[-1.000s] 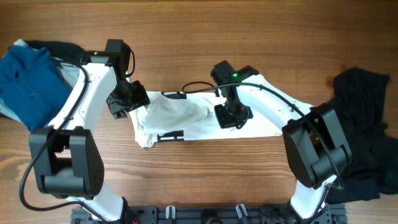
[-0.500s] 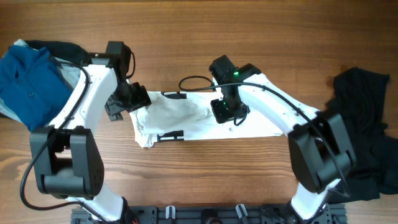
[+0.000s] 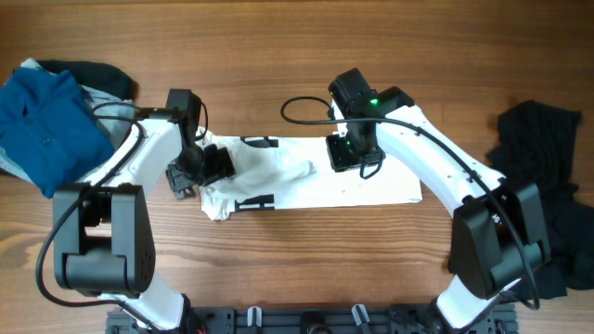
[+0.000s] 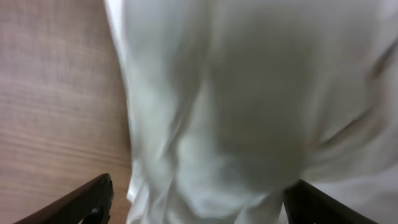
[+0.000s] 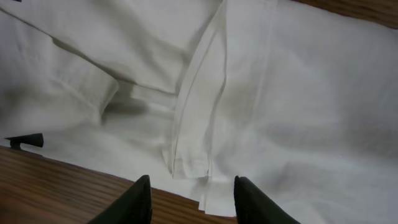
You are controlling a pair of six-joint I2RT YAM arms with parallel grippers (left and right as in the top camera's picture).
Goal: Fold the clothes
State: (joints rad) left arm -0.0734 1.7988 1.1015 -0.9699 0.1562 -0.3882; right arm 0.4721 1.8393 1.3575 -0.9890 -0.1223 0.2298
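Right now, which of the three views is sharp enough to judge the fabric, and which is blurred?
Left wrist view: blurred, the white T-shirt a soft smear with no seams readable. Right wrist view: sharp, the hem and the fold shadows crisp. Overhead view: sharp and evenly lit, no glare on the table.

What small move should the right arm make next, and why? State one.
Probably lower the right gripper and close its fingers on the doubled edge of the white T-shirt. The fingers stand open over that edge, holding nothing, so a grasp there seems ready.
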